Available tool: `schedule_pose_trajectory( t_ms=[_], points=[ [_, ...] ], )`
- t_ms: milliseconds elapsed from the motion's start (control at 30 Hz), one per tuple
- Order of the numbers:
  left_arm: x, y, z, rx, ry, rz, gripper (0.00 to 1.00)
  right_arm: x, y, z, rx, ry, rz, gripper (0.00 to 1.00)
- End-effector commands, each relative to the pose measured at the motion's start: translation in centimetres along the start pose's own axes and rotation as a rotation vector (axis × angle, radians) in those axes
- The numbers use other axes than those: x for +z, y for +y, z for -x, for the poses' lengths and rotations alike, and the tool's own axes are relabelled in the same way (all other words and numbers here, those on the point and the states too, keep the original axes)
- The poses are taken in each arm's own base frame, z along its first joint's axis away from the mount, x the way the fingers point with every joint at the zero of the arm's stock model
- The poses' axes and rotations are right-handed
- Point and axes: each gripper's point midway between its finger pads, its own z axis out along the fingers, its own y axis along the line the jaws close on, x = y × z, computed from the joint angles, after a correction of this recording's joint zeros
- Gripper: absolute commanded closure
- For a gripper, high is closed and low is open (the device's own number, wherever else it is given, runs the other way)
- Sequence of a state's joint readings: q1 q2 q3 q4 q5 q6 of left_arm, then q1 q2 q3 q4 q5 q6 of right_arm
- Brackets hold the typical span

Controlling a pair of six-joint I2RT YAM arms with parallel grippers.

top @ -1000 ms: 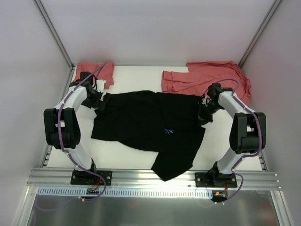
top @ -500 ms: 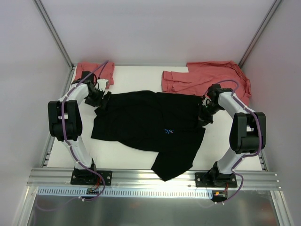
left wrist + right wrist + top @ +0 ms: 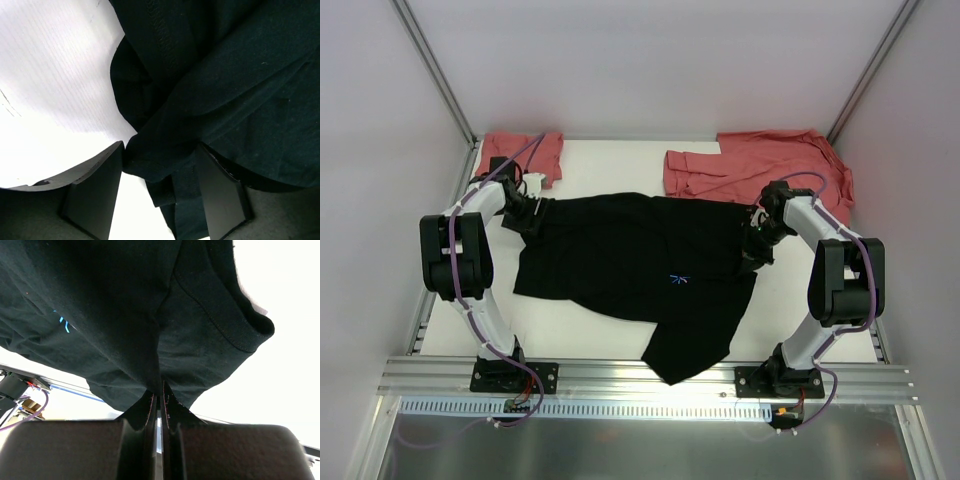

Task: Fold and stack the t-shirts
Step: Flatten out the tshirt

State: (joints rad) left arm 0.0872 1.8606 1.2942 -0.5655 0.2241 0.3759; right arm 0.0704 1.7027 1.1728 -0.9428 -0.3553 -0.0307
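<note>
From above, shows black t-shirt (image 3: pixel 640 265) spread unfolded mid-table, salmon-red t-shirts (image 3: pixel 760 165) lying at far corners; seemingly nothing stacked yet. At left wrist, finds left gripper (image 3: pixel 157 172) jaws apart astride bunched black cloth. At right wrist, finds right gripper (image 3: pixel 159 390) clamped on shirt's fold.

left arm (image 3: pixel 480 205): white links, black joints | right arm (image 3: pixel 812 215): same | cables (image 3: pixel 525 152): purple | end effector fingers (image 3: pixel 92 195): black

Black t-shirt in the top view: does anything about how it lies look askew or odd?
Yes. The black t-shirt lies crooked and rumpled, one flap hanging past the table edge onto the metal rail. The right claw pinches its right side; the left claw straddles a bunched fold at its left, not yet closed.
</note>
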Motion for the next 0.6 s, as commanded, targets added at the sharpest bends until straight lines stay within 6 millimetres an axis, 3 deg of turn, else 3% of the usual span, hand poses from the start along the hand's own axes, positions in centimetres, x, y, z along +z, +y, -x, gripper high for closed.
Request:
schedule_pose_trajectory(
  t_ms=[0,400,500,567],
  points=[
    [-2.1,0.2,1.1,0.0,-0.059,0.013,0.41,-0.7,-0.3,-0.5,-0.007,0.003,-0.011,1.0],
    [-3.8,0.6,1.7,-0.009,-0.07,0.05,0.54,-0.6,-0.2,-0.3,-0.01,0.009,-0.008,1.0],
    [-3.9,0.5,1.6,-0.011,-0.068,0.049,0.68,-0.5,-0.3,-0.2,-0.008,0.01,-0.008,1.0],
    [-4.0,0.5,1.6,-0.011,-0.068,0.05,0.9,-0.5,-0.3,-0.2,-0.008,0.01,-0.008,1.0]
  ],
)
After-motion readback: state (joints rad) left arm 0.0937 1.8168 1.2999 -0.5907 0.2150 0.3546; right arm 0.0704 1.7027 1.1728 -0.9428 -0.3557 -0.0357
